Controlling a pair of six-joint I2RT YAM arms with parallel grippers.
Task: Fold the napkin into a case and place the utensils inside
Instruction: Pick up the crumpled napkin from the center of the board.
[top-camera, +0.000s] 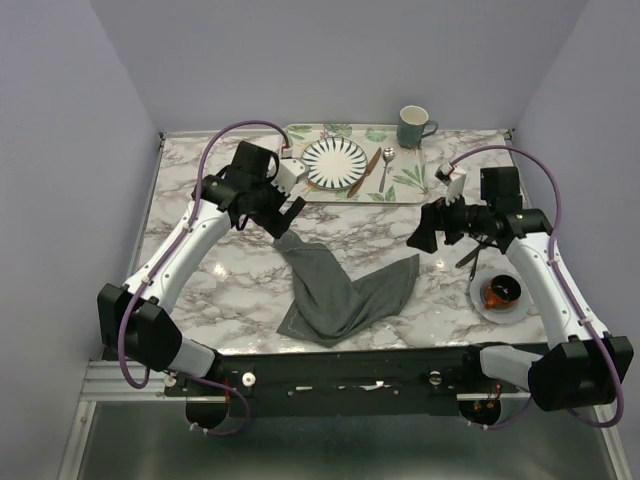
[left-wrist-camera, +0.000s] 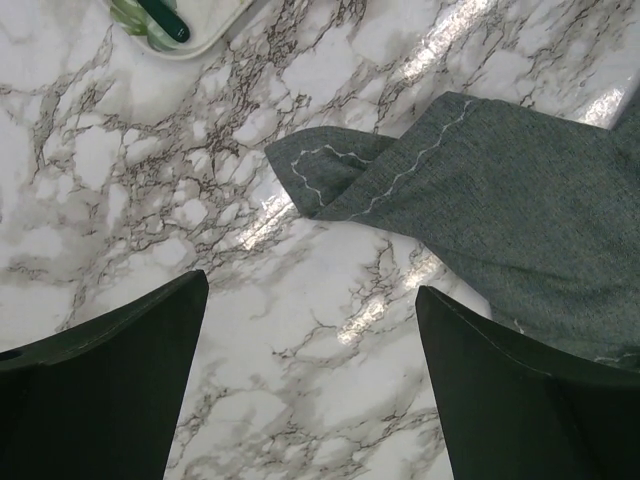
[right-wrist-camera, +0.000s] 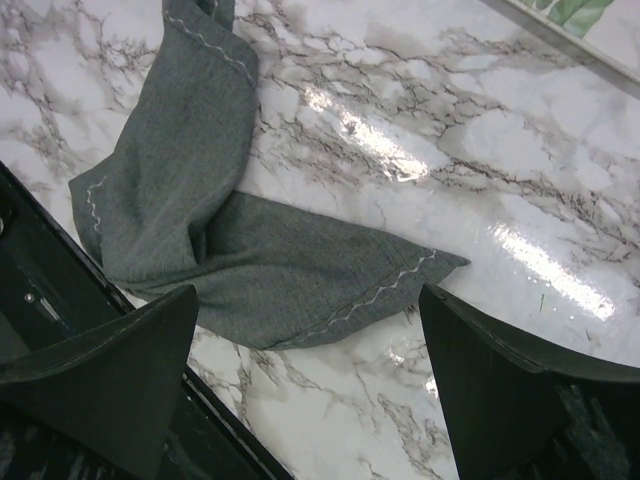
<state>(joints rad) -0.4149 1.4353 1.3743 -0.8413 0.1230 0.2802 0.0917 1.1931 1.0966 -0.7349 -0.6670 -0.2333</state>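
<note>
Crumpled napkin (top-camera: 340, 290) on table (top-camera: 200, 195), near front edge, not folded into a case. Wide open and empty: left gripper (left-wrist-camera: 310, 295) at its far-left corner, right gripper (right-wrist-camera: 308, 300) by its right corner. On tray (top-camera: 405, 182): knife (top-camera: 370, 172), spoon (top-camera: 386, 168).

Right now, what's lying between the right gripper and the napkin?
Nothing, just bare marble table between the open right gripper and the nearest corner of the napkin. The top view shows it, and the right wrist view agrees.
</note>
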